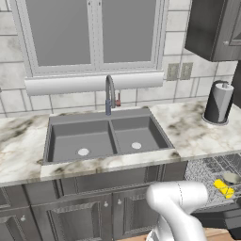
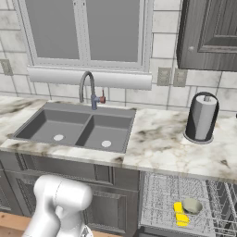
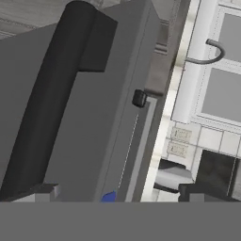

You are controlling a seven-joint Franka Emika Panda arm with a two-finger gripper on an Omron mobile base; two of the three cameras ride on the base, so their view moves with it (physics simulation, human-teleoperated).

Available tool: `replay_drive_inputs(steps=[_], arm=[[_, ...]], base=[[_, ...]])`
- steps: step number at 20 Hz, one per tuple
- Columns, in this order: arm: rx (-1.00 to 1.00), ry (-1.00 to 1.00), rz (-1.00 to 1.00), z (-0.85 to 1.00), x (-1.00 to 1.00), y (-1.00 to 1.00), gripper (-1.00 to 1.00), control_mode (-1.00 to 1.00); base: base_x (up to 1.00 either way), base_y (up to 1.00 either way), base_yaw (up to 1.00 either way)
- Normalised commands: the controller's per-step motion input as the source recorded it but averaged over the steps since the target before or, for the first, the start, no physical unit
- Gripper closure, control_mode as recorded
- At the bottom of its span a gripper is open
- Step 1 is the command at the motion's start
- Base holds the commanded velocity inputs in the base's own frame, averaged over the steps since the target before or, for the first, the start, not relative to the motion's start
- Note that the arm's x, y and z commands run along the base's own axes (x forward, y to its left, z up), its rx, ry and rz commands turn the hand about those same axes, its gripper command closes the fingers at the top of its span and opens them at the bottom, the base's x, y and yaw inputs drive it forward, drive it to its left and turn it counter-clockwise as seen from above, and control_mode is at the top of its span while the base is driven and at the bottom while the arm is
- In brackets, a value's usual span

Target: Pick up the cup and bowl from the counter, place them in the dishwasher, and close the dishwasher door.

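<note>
The robot arm [image 1: 176, 207] is white and smooth, like shiny plastic. It is made of fat round tubes with rounded ends, a bit like big sausages joined together. Light falls on the top of it, and the underside looks soft grey in the shade. From the right base view the arm [image 2: 60, 203] shows the same white round shapes, with a darker line where two parts meet. No cables or screws can be seen on it, only a small dark mark low down.
</note>
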Motion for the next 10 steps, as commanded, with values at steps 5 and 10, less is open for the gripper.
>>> replay_drive_inputs(steps=[5, 10], arm=[[-0.32, -0.13, 0.03, -0.81, -0.06, -0.01, -1.00, -1.00], [-0.33, -0.13, 0.04, -0.88, -0.11, -0.06, -1.00, -1.00]], base=[[0.00, 0.00, 0.00], [0.00, 0.00, 0.00]])
